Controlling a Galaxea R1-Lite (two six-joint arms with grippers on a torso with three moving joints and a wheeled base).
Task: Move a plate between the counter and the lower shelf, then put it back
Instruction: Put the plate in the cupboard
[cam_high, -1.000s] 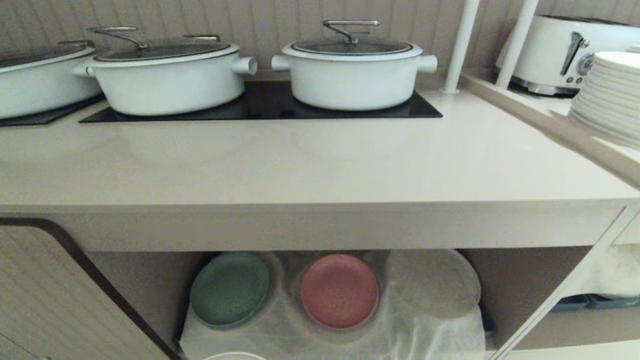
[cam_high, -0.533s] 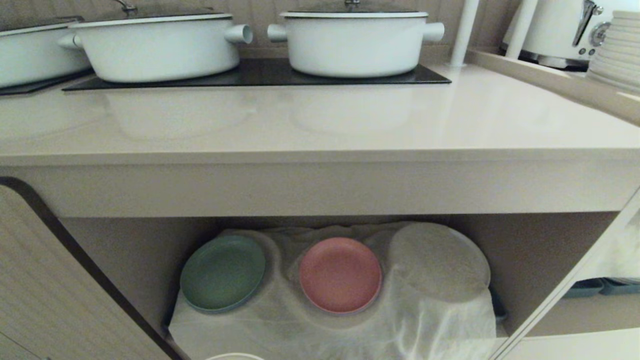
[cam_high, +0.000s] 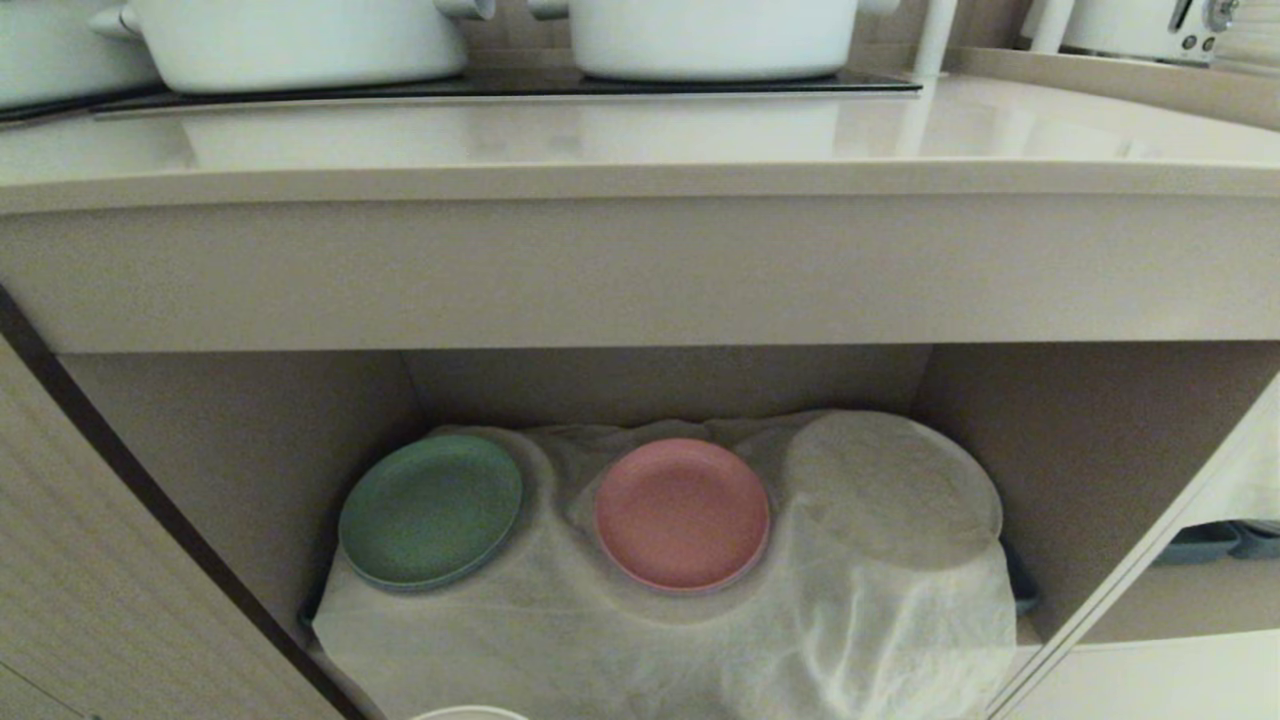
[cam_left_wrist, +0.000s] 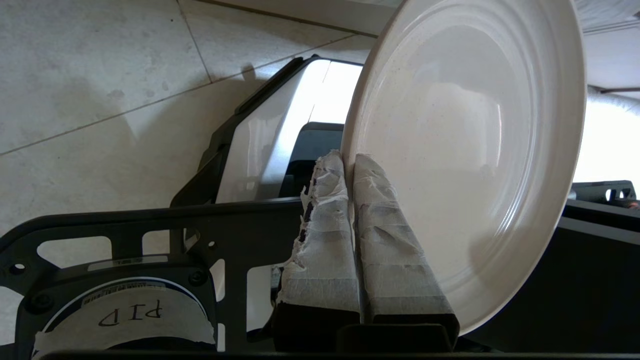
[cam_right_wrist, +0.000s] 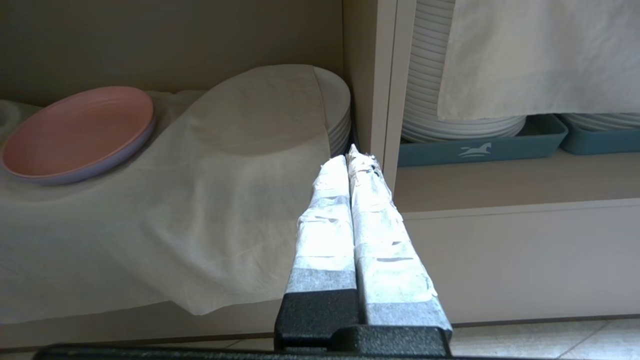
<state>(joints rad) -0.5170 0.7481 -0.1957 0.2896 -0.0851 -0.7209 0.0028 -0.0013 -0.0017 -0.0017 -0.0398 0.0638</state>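
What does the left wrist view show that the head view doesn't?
Only the left wrist view: the left gripper shut on the rim of the round cream-beige plate, above tiled floor.
Only the head view: the beige counter with white pots, the lower shelf, a green plate and a pink plate on whitish cloth.
Shared: nothing recognisable.

The lower shelf (cam_high: 1010, 440) opens wide under the thick front edge of the counter (cam_high: 640, 270). Its floor is crowded: a green plate (cam_high: 430, 510), a pink plate (cam_high: 682, 513) and a cloth-draped stack (cam_high: 892, 490) (the tallest) sit side by side. Free room lies above them and over the cloth (cam_high: 560, 640) in front.
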